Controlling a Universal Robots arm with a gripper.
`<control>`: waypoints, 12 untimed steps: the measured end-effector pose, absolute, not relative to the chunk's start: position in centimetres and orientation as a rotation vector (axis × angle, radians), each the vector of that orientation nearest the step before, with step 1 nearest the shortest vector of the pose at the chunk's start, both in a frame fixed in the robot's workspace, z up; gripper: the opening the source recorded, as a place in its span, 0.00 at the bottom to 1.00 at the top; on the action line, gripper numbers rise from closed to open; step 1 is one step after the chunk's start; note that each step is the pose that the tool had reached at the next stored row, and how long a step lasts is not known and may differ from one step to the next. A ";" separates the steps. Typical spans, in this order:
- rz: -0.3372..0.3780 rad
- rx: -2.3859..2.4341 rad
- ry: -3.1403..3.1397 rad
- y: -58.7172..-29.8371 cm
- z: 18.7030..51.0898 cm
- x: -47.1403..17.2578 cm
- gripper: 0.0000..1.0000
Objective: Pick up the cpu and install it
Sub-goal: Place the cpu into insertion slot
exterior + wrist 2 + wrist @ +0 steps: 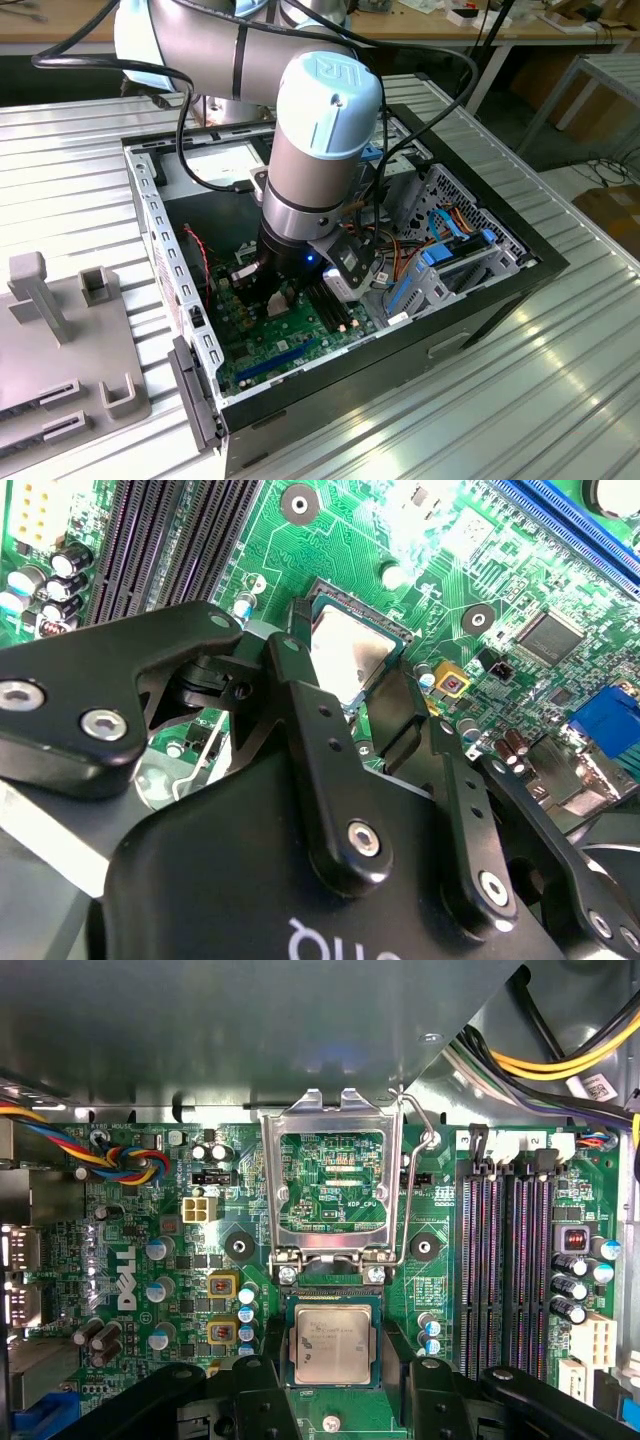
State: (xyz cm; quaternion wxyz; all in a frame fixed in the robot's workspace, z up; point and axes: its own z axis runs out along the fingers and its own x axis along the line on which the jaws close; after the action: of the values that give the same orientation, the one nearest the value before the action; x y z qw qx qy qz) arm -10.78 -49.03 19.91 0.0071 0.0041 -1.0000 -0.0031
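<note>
The arm point(320, 130) reaches down into an open case point(390, 365) that lies on a ribbed metal tabletop point(520, 400). Its claw point(272, 300) is low over the green board point(440, 1210), right at the socket point(330, 1289).

In both wrist views the cpu point(332, 1338) point(350, 645) lies flat and square in the socket, grey top up. The claw comes down astride the socket with the cpu between its two sides, each close against an edge of the chip. Whether it grips the chip or stands just off it I cannot tell.

The socket's silver frame point(332, 1112) is swung up on its hinge, on the side of the socket away from the claw, and board shows through its window. Long black slots point(510, 1270) run parallel just beside the socket, with small blue-topped capacitors point(430, 1325) between socket and slots. Beyond the slots, farther from the socket, yellow cables point(580, 1060) cross the case wall. On the socket's other side, well apart from it, a bundle of coloured wires point(130, 1155) lies on the board.

A grey fixture point(60, 340) stands on the tabletop outside the case, far from the socket.
</note>
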 end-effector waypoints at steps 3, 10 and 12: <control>-0.010 0.013 -3.127 -49.0 19.9 -10.8 0.47; -0.010 0.013 -3.127 -49.0 19.9 -10.8 0.61; -0.010 0.013 -3.127 -49.0 19.9 -10.9 0.61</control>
State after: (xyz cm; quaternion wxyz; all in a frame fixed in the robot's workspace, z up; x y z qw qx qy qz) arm -10.92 -49.03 19.88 0.0071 0.0041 -1.0000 -0.0032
